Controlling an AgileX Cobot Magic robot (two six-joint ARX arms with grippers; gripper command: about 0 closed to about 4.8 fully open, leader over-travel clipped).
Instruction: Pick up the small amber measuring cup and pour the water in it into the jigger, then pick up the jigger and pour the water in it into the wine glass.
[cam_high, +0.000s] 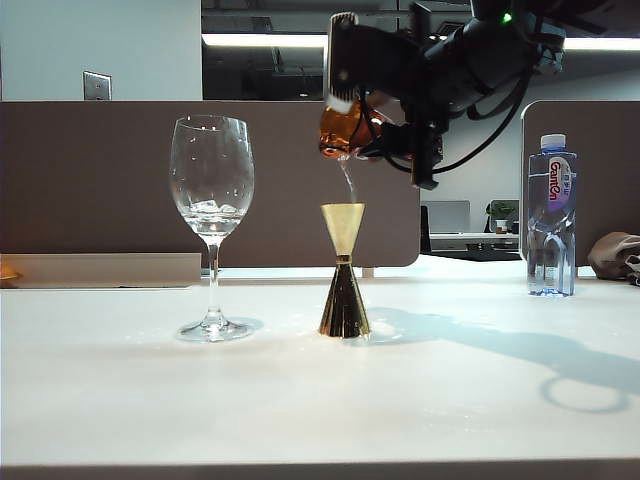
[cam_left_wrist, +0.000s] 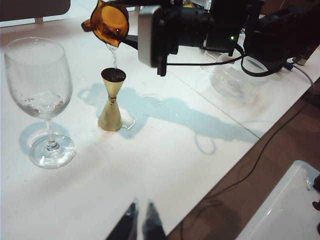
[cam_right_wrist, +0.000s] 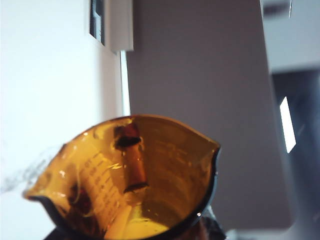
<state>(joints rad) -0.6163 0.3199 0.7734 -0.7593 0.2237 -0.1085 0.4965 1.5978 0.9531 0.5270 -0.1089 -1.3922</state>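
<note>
Exterior view: amber cup (cam_high: 345, 130) tipped spout-down.

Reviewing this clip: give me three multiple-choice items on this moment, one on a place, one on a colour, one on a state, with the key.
1. Where is the small amber measuring cup?
A. standing on the table
B. tilted in the air above the jigger
C. inside the wine glass

2. What colour is the jigger?
A. gold
B. blue
C. red

3. What is the right gripper doing?
A. hanging open and empty
B. holding the water bottle
C. holding the cup while the water runs out

Key: 1 B, the exterior view shows the cup tipped over the jigger's top cone. 2 A, its metal shines gold in both views. 3 C, a thin stream falls from the spout; the left gripper is raised above the table, holding nothing.
</note>
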